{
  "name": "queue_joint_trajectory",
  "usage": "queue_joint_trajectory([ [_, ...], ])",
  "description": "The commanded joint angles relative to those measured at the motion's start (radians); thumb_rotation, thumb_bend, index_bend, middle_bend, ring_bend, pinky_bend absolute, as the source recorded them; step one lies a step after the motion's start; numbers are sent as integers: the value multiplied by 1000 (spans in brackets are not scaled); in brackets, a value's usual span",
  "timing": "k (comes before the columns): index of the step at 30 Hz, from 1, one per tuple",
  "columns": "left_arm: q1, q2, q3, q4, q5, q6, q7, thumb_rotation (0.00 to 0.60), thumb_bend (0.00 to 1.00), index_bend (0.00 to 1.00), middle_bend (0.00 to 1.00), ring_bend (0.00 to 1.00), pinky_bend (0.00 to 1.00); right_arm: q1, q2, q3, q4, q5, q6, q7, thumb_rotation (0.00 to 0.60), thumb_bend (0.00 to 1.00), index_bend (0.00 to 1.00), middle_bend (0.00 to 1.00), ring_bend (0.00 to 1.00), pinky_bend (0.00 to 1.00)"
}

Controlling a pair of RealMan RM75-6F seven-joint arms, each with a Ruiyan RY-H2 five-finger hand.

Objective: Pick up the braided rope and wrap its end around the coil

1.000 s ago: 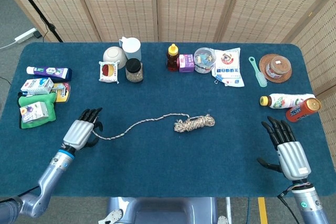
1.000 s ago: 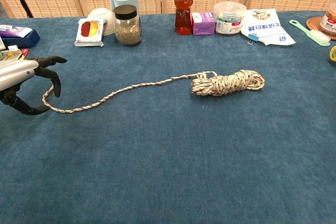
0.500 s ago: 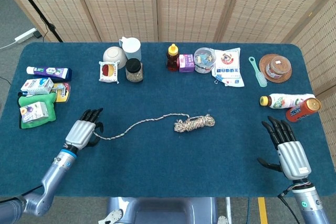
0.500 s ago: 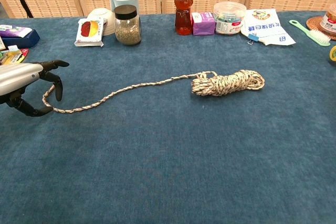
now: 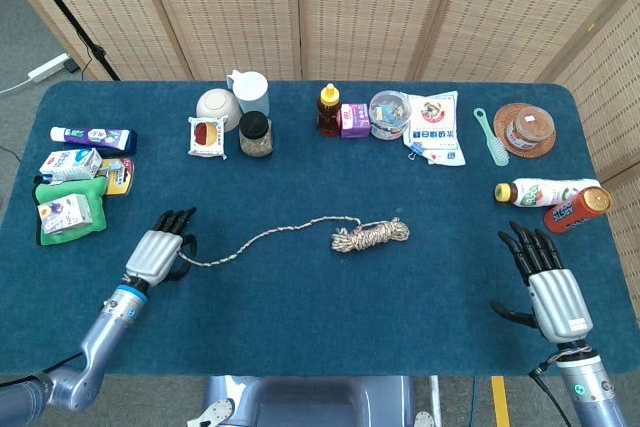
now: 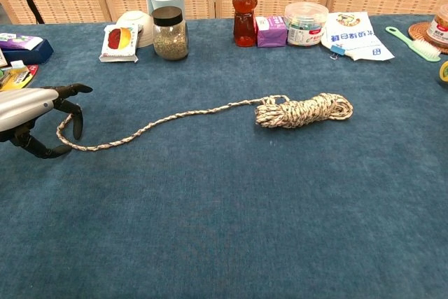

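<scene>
Beige-and-brown braided rope [image 6: 168, 121]: light, limp; bundled coil [image 6: 303, 110] mid-worktop, tail trailing left. Left hand [image 6: 31, 113] spread around tail end, the likely grasp point. Right hand [image 5: 548, 282] spread, empty.

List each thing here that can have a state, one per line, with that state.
braided rope: coiled at one end, loose tail trailing left, flat on the table.
left hand: fingers curled over the tail's end; grip unclear.
right hand: open, fingers spread, holding nothing.
honey bottle: upright, capped.
glass jar: upright, lid on.
white bowl: upside down.
two drink bottles: lying on their sides.
</scene>
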Motion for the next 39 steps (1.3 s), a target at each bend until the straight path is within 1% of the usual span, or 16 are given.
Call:
queue_joint_trajectory([
  [1,-1,-2,0,3,-1,-1,1,600,351,523,0,0,0,0,0,-1,-1,-1,0,0,600,0,0,0,0,0],
  [22,-7,-15,0,9,-17,-6,25,600,388,554,0,0,0,0,3,-3,-4,-4,-4,5,600,0,0,0,0,0],
  [29,-7,-17,0,10,-20,-2,32,600,420,570,0,0,0,0,4,-3,-4,-5,-4,8,600,0,0,0,0,0],
  [39,-5,6,-7,-15,-12,17,21,600,428,573,0,0,0,2,3,-5,-3,-8,-9,5,600,0,0,0,0,0],
])
